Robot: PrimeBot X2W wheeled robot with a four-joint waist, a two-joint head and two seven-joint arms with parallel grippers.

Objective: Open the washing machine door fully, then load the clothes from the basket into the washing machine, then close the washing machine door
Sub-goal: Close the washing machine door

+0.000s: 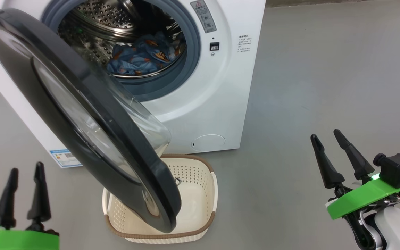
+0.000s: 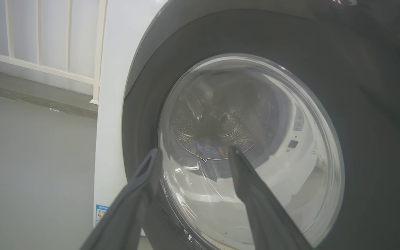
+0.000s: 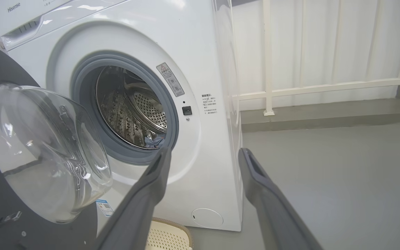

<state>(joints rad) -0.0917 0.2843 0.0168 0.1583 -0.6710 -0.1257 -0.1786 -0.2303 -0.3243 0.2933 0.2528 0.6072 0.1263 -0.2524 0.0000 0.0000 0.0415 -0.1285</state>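
Washing machine (image 1: 221, 97): white front-loader on a grey floor, drum mouth uncovered
Washing machine door (image 1: 82, 114): swung out to the robot's left, its lower rim overlapping the basket in the head view
Clothes (image 1: 141, 55): blue bear-print bundle lying low inside the drum
Basket (image 1: 203, 194): cream, on the floor just before the machine
Left gripper (image 1: 27, 167): fingers spread, gripping nothing, near the door's outer face
Right gripper (image 1: 325, 134): fingers spread, gripping nothing, well apart to the right
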